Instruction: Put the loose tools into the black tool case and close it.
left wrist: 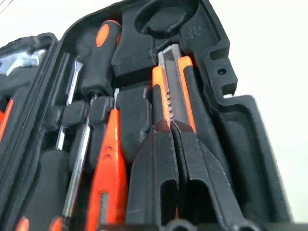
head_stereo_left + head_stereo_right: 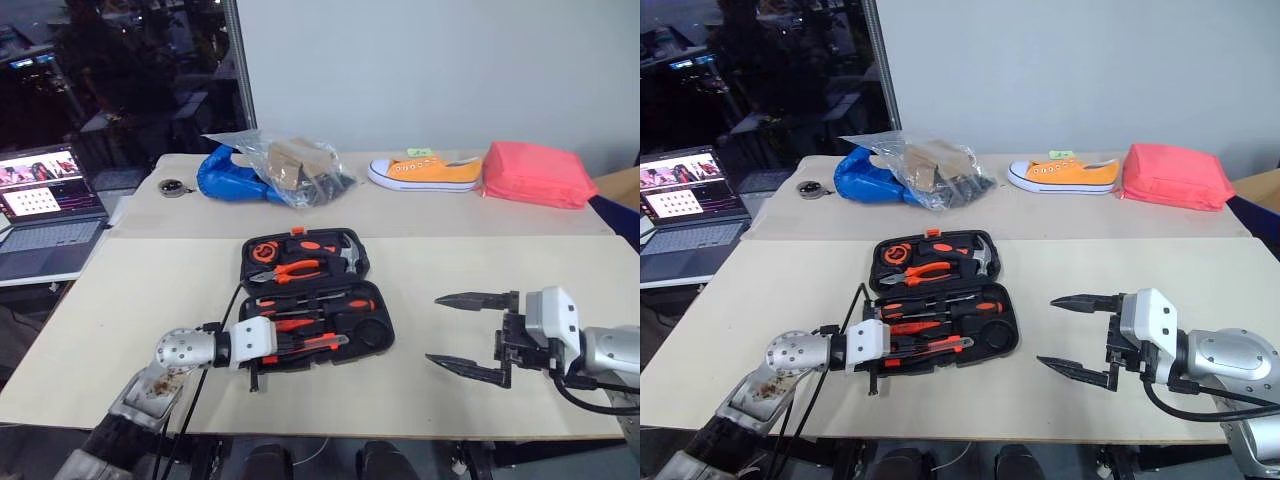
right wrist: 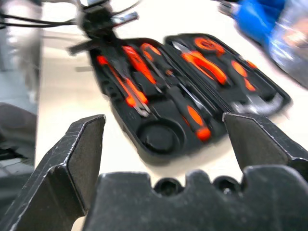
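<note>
My left claw [image 1: 175, 144] is shut just over the stiff, light, probably slippery utility knife [image 1: 174, 86] low centre-left in the tool case [image 2: 375, 335]; right claw [image 2: 470, 335] spread.

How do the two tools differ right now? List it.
The left tool is shut and sits over the near half of the black tool case; the right tool is wide open and hangs over bare table, apart from the case. Both have black fingers.
</note>
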